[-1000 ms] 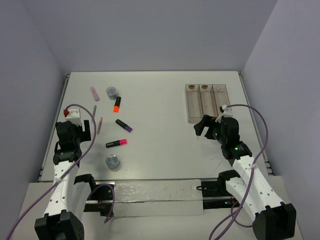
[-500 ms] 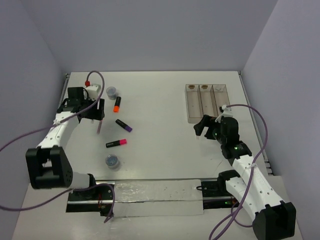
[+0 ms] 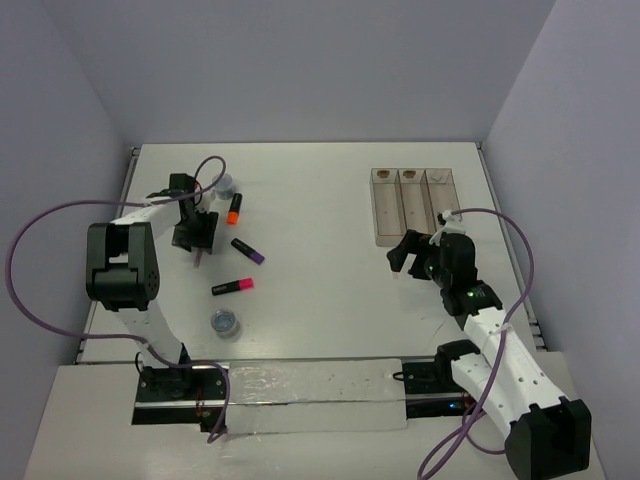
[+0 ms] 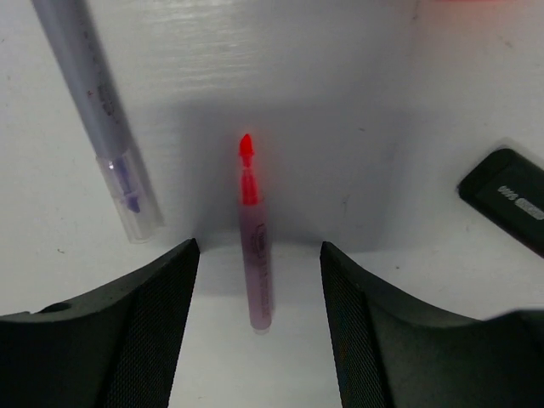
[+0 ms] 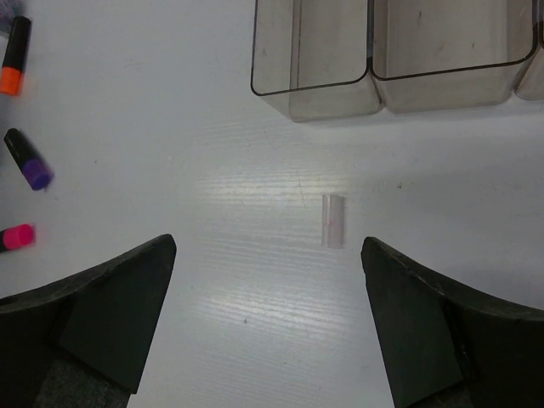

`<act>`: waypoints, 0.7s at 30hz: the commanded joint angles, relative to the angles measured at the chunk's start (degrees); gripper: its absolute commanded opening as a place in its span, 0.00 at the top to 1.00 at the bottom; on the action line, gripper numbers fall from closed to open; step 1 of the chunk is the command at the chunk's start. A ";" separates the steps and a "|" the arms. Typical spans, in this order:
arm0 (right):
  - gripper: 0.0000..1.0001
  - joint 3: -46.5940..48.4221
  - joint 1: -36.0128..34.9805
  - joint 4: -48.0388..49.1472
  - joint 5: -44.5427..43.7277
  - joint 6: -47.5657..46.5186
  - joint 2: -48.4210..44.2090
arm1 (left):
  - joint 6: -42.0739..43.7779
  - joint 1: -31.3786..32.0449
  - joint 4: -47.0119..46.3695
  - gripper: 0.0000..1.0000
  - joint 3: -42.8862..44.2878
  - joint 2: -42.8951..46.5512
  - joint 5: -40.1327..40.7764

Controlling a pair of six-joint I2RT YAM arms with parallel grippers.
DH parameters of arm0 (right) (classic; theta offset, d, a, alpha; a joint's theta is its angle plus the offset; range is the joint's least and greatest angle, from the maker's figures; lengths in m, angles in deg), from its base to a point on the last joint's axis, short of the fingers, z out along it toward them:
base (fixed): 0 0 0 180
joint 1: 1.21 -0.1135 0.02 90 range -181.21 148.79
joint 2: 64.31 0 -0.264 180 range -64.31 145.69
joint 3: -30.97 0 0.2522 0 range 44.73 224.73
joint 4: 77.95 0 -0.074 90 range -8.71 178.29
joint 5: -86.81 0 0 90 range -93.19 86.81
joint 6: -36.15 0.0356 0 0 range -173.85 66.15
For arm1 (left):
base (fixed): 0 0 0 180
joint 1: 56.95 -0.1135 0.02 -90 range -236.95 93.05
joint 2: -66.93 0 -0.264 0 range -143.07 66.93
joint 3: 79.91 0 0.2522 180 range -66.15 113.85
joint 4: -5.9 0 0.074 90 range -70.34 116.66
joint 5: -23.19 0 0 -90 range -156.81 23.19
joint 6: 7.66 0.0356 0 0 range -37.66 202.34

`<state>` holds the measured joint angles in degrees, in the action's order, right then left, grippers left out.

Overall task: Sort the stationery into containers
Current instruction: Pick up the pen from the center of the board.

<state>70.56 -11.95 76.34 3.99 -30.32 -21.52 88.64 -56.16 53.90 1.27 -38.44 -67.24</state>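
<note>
Nearest the bases, a pot and the pink highlighter lie untouched. The right gripper hangs where it was a second ago. Its jaws are spread wide over a small pale piece just short of the bins. Farther out, the left gripper has swung from beside its base to the far-left cluster. It now sits low over the pink stick, jaws released, one on each side of it and not touching. The grey stick lies just beside. Sorting is barely begun, and this stick looks like the first pick. Closing should catch it, though it is thin.
</note>
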 commanded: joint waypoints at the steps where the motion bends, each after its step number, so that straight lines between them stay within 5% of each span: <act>1: 0.03 1.33 -0.24 0.24 -0.25 0.50 0.79 | -0.20 1.93 -0.04 0.39 0.01 -0.98 3.18; 3: 0.03 1.33 -0.24 -0.46 -0.40 0.52 1.05 | 0.27 1.93 -0.27 0.50 -1.26 -1.01 2.70; 8: 0.04 1.68 -0.24 -2.48 -0.75 -0.16 1.52 | 1.48 1.93 0.64 0.99 -4.02 -0.93 0.96; 13: 0.05 0.74 -0.24 -1.15 1.86 0.02 4.06 | 3.06 1.93 0.34 1.00 -6.77 0.69 -2.85; 21: 0.37 10.90 -0.39 -7.07 -0.85 -5.17 22.00 | 3.66 1.93 1.65 1.00 -4.19 15.55 -11.78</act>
<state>73.71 -11.95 72.56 4.81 -31.61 -5.84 91.63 -54.30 53.49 -4.92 -31.26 -72.16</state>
